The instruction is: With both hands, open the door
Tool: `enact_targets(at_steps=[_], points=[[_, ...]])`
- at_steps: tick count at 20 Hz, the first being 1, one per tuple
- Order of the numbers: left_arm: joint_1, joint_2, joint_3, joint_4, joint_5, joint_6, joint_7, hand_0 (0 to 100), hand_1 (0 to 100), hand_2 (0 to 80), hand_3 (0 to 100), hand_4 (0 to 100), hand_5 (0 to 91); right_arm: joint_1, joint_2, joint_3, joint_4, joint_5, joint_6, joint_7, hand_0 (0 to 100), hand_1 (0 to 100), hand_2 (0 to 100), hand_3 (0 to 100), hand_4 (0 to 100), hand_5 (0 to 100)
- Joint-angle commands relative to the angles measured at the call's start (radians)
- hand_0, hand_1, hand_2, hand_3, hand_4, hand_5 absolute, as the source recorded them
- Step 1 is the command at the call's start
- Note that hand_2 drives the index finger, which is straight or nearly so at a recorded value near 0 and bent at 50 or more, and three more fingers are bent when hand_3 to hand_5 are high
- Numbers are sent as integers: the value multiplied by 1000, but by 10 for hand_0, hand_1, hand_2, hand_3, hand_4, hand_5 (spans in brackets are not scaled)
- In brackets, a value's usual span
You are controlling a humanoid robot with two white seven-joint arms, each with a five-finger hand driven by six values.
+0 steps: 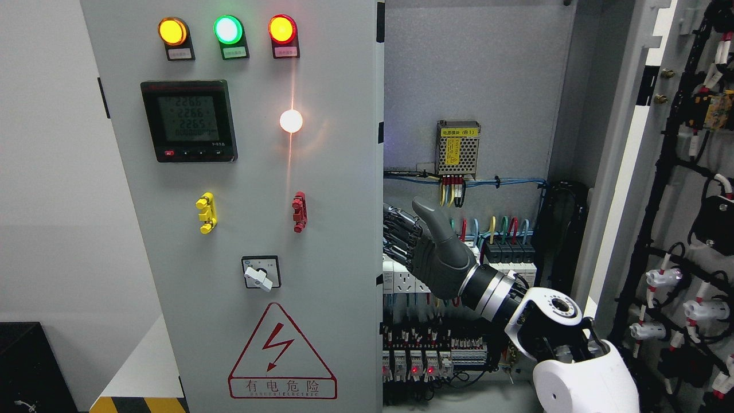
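The right hand [427,244] is seen inside the opened cabinet, its fingers [398,232] curled behind the right edge of the left door [258,189], thumb raised, while the right door [625,172] is swung wide open.

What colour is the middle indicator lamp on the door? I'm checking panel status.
Green, lit; the middle indicator lamp shows in the head view.

Dark grey hand [429,249], silver wrist ring, glossy white forearm shells
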Motion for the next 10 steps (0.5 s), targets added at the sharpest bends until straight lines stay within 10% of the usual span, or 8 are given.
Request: enact_targets(at_steps=[1, 10], points=[[0, 0, 21, 0, 0, 0, 0, 0, 0, 0, 0, 0, 0, -8, 2, 0, 4, 0, -1, 38, 191, 0, 0, 0, 0, 0], [0, 0, 21, 0, 0, 0, 0, 0, 0, 0, 0, 0, 0, -11, -1, -1, 4, 0, -1, 47, 191, 0, 0, 0, 0, 0]])
